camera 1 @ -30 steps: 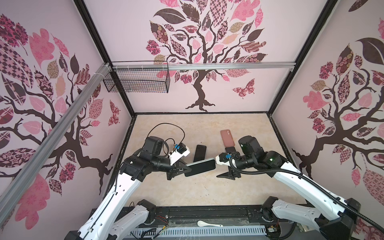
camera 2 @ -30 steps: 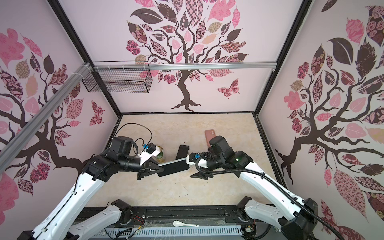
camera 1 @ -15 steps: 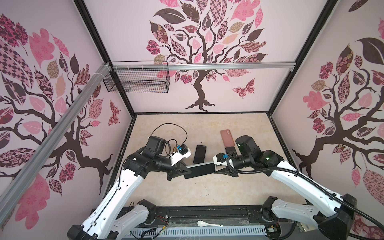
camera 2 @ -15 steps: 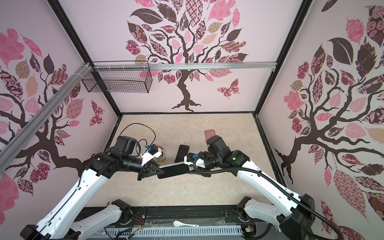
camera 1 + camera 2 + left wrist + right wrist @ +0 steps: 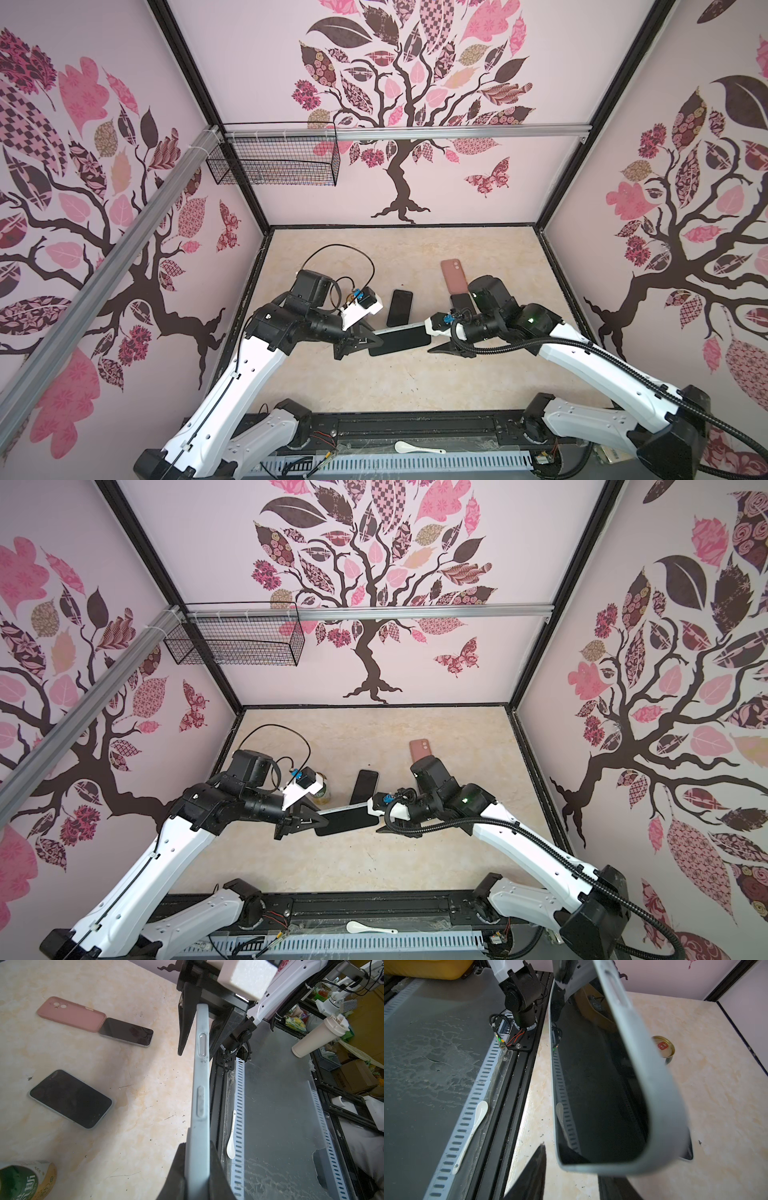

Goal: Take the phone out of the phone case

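Observation:
A black phone (image 5: 591,1084) in a pale blue-grey phone case (image 5: 200,1084) hangs level above the table near its front in both top views (image 5: 399,340) (image 5: 345,820). My left gripper (image 5: 365,341) (image 5: 196,1147) is shut on one end of the case, one finger on each face. At the other end stands my right gripper (image 5: 432,338) (image 5: 571,1167), open. Its fingers (image 5: 533,1167) straddle the case's rounded end, with a gap showing on the screen side. The phone sits fully inside the case.
On the table lie another dark phone in a pale case (image 5: 400,307), and a pink case (image 5: 455,276) resting on a bare dark phone (image 5: 126,1031). A drink can (image 5: 323,796) stands behind my left gripper. A white spoon (image 5: 417,448) lies past the front rail.
My right gripper came in to the free end of the cased phone and its jaws narrowed. The left gripper and the phone have hardly moved.

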{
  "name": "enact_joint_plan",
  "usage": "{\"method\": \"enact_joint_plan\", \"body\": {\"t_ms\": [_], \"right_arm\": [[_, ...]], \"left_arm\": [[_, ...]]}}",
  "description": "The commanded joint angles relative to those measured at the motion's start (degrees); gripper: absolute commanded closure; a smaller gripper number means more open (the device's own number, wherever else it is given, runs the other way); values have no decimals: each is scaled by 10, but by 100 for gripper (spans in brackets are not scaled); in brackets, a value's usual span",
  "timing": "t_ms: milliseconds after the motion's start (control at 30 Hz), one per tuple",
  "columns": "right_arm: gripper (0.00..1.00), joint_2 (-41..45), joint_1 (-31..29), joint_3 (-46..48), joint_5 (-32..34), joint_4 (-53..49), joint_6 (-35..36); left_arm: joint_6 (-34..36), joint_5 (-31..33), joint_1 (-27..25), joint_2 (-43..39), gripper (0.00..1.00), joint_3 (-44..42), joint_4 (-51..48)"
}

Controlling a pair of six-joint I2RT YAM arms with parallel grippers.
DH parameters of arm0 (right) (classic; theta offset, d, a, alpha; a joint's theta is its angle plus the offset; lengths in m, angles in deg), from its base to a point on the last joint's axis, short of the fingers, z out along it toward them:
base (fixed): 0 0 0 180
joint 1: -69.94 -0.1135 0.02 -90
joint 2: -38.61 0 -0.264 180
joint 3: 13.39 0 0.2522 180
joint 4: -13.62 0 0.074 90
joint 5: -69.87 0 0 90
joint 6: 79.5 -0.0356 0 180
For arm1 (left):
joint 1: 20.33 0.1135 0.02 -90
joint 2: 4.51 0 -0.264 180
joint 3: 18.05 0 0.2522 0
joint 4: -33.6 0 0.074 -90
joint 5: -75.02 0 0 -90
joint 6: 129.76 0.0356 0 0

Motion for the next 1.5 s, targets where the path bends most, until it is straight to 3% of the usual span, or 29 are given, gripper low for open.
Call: {"method": "enact_joint_plan", "body": {"t_ms": [0,833,967,1467], "right_arm": [[57,7,-3,-8,-19,3,1],[53,7,-4,3,-25,17,-38],[61,8,-4,6,-25,15,-36],[72,15,-4,6,-38,21,-40]], "left_arm": [[6,-27,1,-1,100,28,12],[-7,-32,1,3,100,20,30],[-6,-31,1,1,100,20,31],[-4,-29,1,4,100,20,26]]}}
